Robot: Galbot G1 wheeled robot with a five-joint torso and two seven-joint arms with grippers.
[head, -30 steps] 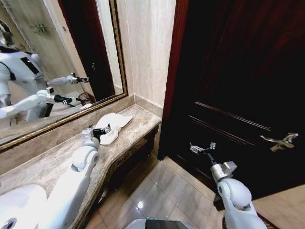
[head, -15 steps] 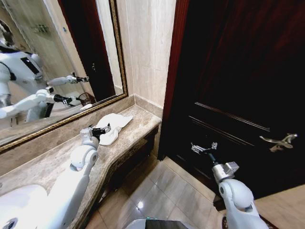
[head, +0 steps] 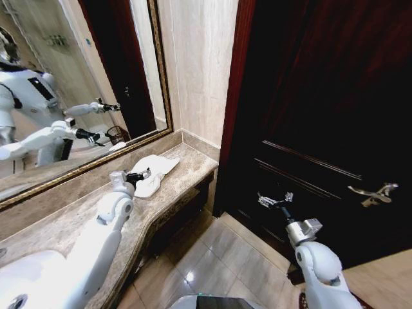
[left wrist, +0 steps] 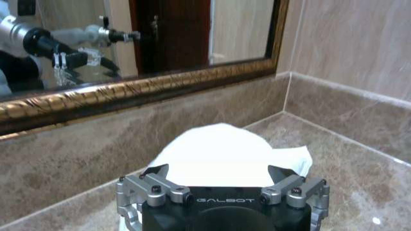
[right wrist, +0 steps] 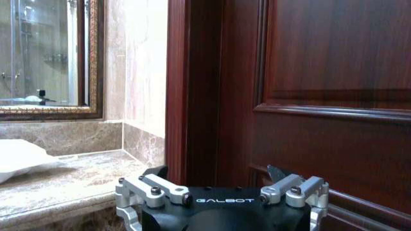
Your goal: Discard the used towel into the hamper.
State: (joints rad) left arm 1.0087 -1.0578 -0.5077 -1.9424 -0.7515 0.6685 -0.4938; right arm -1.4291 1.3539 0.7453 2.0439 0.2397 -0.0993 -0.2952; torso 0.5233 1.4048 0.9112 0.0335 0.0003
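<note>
The white used towel (head: 158,165) lies crumpled on the marble counter (head: 190,168) near its far end, below the mirror. My left gripper (head: 140,174) is open and hovers just over the towel's near edge. In the left wrist view the towel (left wrist: 218,151) sits right beyond the open left gripper (left wrist: 218,172). My right gripper (head: 273,199) hangs open and empty in front of the dark door, away from the counter. From the right wrist, the right gripper (right wrist: 218,174) faces the door, with the towel (right wrist: 16,154) off to one side. The hamper itself is partly in view.
A gold-framed mirror (head: 77,77) runs along the wall behind the counter and reflects a small dark basket (head: 117,134). A white sink (head: 32,270) sits at the counter's near end. The dark wooden door (head: 322,96) with a metal handle (head: 374,191) fills the right side. Tiled floor (head: 212,257) lies below.
My left arm has edged slightly farther along the counter toward the towel. The right arm has barely moved.
</note>
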